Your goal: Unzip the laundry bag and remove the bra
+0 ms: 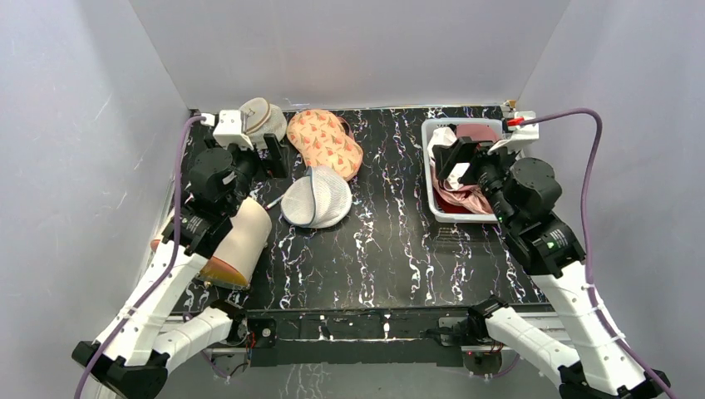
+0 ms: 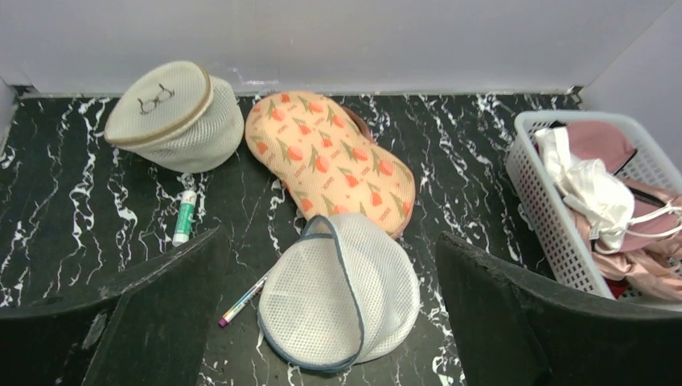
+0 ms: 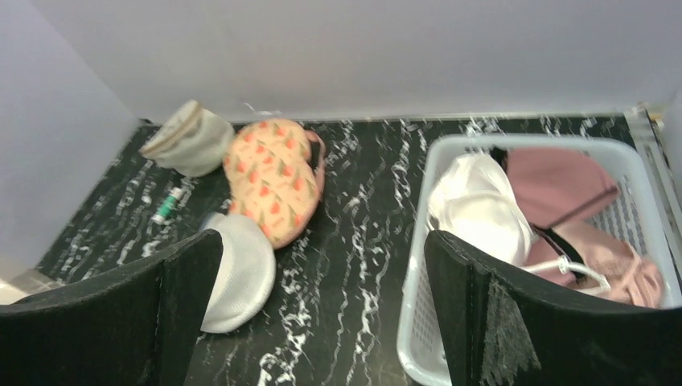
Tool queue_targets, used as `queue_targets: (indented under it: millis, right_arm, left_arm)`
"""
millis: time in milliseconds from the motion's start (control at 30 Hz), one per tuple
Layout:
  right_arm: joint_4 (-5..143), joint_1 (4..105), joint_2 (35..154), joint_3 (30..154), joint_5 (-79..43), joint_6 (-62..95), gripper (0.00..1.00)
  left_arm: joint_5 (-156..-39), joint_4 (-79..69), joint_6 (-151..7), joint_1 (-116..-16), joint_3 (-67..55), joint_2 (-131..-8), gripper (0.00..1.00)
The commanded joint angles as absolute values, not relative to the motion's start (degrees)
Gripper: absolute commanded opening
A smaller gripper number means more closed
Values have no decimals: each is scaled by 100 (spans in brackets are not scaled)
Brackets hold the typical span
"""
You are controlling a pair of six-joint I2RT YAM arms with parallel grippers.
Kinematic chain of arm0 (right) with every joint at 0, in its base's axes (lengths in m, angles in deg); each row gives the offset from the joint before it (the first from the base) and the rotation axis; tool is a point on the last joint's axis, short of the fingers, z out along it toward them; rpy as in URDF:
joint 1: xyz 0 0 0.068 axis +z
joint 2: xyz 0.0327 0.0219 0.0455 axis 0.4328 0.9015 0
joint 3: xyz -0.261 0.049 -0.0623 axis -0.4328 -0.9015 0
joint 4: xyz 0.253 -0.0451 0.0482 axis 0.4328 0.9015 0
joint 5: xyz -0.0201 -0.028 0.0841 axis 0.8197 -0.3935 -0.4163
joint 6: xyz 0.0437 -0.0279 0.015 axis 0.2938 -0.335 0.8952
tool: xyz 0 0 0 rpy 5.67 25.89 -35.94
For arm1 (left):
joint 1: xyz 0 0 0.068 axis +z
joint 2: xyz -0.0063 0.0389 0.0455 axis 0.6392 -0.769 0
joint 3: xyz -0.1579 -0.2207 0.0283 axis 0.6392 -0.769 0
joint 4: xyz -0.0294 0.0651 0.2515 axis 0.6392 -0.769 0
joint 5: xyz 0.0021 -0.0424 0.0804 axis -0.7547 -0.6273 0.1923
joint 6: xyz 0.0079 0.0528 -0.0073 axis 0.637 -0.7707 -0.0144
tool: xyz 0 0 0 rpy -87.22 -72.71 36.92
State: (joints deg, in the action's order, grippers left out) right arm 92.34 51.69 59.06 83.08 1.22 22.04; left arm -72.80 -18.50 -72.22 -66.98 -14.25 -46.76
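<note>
The peach-orange floral laundry bag [image 1: 328, 140] lies at the back of the table, plump, with its pink zipper edge along the far right side; I cannot tell whether the zip is open. It also shows in the left wrist view [image 2: 330, 157] and the right wrist view [image 3: 269, 177]. An off-white bra [image 3: 478, 205] with smooth cups lies in the white basket [image 1: 429, 179], on dusty-pink garments; it also shows in the left wrist view [image 2: 591, 189]. My left gripper [image 1: 262, 158] is open and empty, left of the bag. My right gripper [image 1: 461, 162] is open and empty over the basket.
A plain white mesh pouch with grey zip [image 2: 338, 293] lies in front of the bag. A round beige-topped mesh pouch [image 2: 173, 112] sits at the back left. A pen [image 2: 241, 301] and a green-white tube [image 2: 185, 217] lie near them. A beige cylinder [image 1: 241, 245] lies under the left arm.
</note>
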Motion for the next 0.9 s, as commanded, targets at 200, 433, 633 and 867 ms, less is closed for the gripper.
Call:
queue_targets:
  millis: [200,433,633,867]
  right_arm:
    - [8937,4216,5945,7435,495,3042,98]
    - [8443,3717,6316,7052,-322,3525,98]
    - [7871,3985,7423,7306,-880,3726,98]
    - [7749,5278,9664,8597,-381,3704,98]
  left_arm:
    - [-8111,-959,-7143,-6274,-2199,-5079,98]
    - [-8534,-534,-7103,-6184,-2586,-5329,98]
    - [-8756,-273,-7076,-6251,-2728,-5386,98]
    - [-8665,-119,-7152,-6432,-2772,-5306,98]
